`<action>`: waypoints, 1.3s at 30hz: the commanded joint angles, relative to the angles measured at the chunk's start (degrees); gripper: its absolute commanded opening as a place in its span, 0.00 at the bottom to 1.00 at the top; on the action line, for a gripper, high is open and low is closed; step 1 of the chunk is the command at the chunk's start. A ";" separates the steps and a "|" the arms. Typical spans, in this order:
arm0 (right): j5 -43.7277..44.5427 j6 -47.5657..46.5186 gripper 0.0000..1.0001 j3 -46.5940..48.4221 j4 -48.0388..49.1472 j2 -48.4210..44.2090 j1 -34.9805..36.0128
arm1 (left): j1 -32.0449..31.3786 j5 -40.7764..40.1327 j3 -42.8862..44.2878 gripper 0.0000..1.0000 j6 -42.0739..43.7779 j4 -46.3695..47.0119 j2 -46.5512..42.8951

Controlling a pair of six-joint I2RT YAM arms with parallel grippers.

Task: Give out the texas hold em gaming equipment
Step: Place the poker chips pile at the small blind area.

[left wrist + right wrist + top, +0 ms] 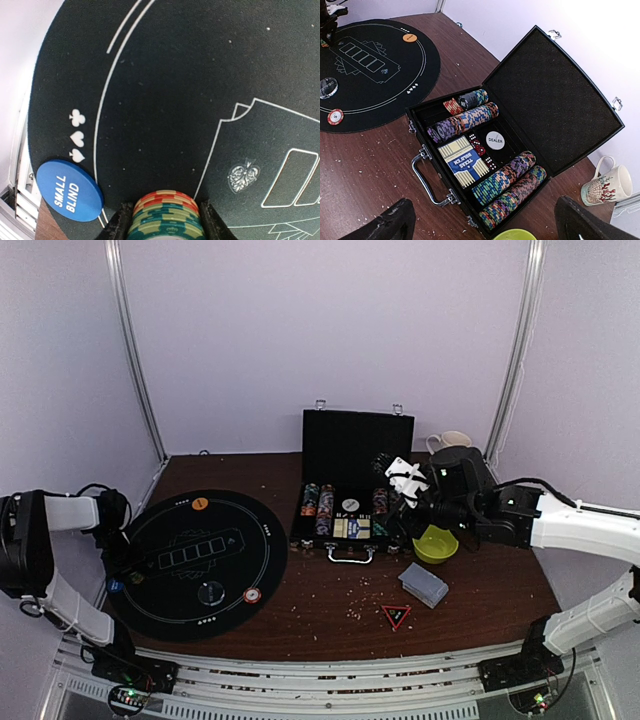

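Left claw (pixel 166 222) pinches short chip stack (pixel 166 207) by its rims, over mat (pixel 175 75) near Small Blind button (pixel 70 190). Chips stiff, slick, likely to shear; grip square. Right claw (pixel 490 222) spread above case (pixel 555 90).

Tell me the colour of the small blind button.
Small blind button: blue, white lettering; left wrist view.

Chip rows (pixel 465 121) are lying on edge in the open case (pixel 555 95), with the white DEALER button (pixel 495 140) sitting right beside them. Blue SMALL BLIND disc (pixel 69 190) is straddling the mat (pixel 175 75) rim, teal-and-orange chip stack (pixel 167 212) just beside it. Grey-blue deck (pixel 423 584) is lying flat on the table (pixel 330 610).
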 commanded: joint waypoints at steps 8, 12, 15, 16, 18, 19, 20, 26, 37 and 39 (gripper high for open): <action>-0.44 -0.97 1.00 0.12 -0.11 -0.73 -0.52 | 3.61 -3.90 -1.96 0.00 0.48 4.78 0.00; -0.61 -1.03 1.00 0.25 -0.11 -0.31 -0.57 | 3.83 -4.69 -1.97 0.00 0.26 4.70 -0.77; -0.79 -1.04 1.00 0.41 -0.32 -0.12 -0.66 | 4.35 -5.31 -1.75 0.00 0.31 4.85 -1.41; -0.75 -1.07 1.00 0.39 -0.37 -0.08 -0.62 | 4.52 -5.42 -1.60 0.00 0.53 5.00 -1.53; -0.66 -1.05 1.00 0.31 -0.42 -0.07 -0.65 | 4.82 -5.49 -0.75 0.00 1.36 5.30 -1.14; -0.71 -1.04 1.00 0.22 -0.44 0.02 -0.74 | 4.91 -5.52 -0.03 0.00 1.85 5.32 -0.61; -0.74 -1.04 1.00 0.28 -0.52 0.06 -0.75 | 4.98 -5.53 0.76 0.00 2.38 5.32 -0.06; -0.46 -1.09 1.00 0.60 -0.72 0.65 -0.83 | 5.38 -6.16 5.90 0.00 5.38 3.61 0.93; -0.39 -1.26 1.00 0.37 -0.28 0.32 -0.86 | 5.35 -1.46 3.78 0.00 1.21 -1.49 -6.58; -0.53 -1.31 1.00 0.13 -0.03 -0.12 -0.90 | 5.35 -1.94 1.67 0.00 -0.17 -1.66 -9.05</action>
